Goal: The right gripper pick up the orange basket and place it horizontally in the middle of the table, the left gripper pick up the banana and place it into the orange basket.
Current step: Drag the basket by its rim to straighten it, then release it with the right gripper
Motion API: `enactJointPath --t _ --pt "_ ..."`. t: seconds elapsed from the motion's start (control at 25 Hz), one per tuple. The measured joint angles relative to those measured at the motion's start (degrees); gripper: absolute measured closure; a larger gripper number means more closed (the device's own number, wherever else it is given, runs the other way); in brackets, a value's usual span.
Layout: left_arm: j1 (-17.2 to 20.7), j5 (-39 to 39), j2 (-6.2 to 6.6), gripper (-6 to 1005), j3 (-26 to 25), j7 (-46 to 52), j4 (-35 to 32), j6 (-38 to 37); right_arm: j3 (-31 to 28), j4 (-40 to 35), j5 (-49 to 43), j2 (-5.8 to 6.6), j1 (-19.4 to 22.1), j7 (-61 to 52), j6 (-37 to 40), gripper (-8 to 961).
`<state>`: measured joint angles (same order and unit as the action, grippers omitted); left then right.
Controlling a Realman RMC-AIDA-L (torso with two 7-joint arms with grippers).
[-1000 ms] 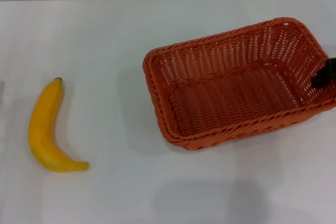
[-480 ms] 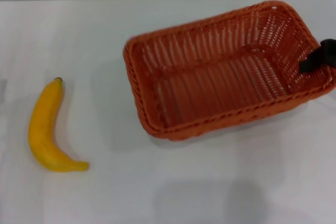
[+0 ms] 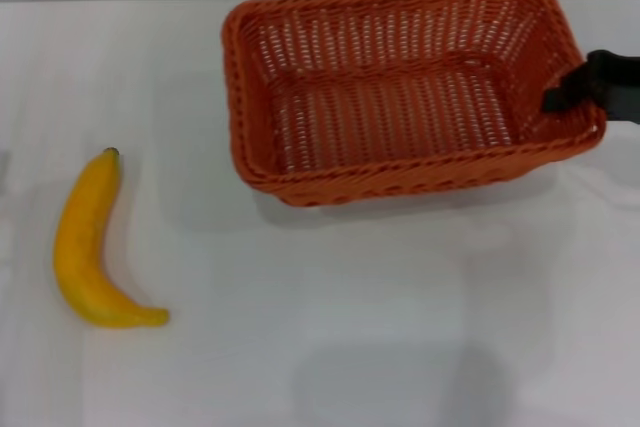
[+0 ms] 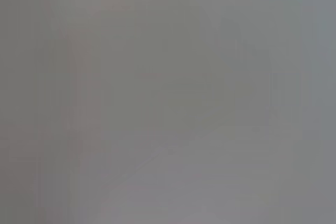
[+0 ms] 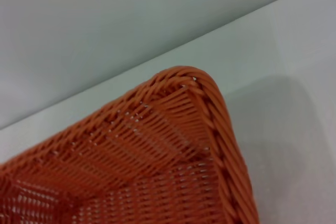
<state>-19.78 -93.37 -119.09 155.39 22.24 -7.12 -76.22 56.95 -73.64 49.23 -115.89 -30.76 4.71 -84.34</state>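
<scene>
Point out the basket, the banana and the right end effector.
basket [image 3: 385, 182]: head view, near rim.
banana [image 3: 82, 247]: head view, middle of its curve.
right end effector [image 3: 562, 95]: head view, tips at the basket's right wall.

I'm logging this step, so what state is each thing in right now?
orange basket: upright, empty, gripped at its right end wall.
banana: lying on the table, left of the basket, untouched.
right gripper: shut on the basket's right rim.
left gripper: out of view.
</scene>
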Motion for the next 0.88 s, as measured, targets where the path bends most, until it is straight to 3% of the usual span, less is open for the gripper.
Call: enactJointPath --t 0.48,0.88 --pt "-0.7 -0.5 0.05 139 0.0 1.6 1.5 -0.7 13.7 -1.0 0.2 0.36 1.8 -7.6 8.4 775" --pt "-1.6 -0.5 0.06 139 0.0 3.7 3.0 -0.7 15.9 -2.5 -3.4 0.58 2.6 -12.7 9.1 762"
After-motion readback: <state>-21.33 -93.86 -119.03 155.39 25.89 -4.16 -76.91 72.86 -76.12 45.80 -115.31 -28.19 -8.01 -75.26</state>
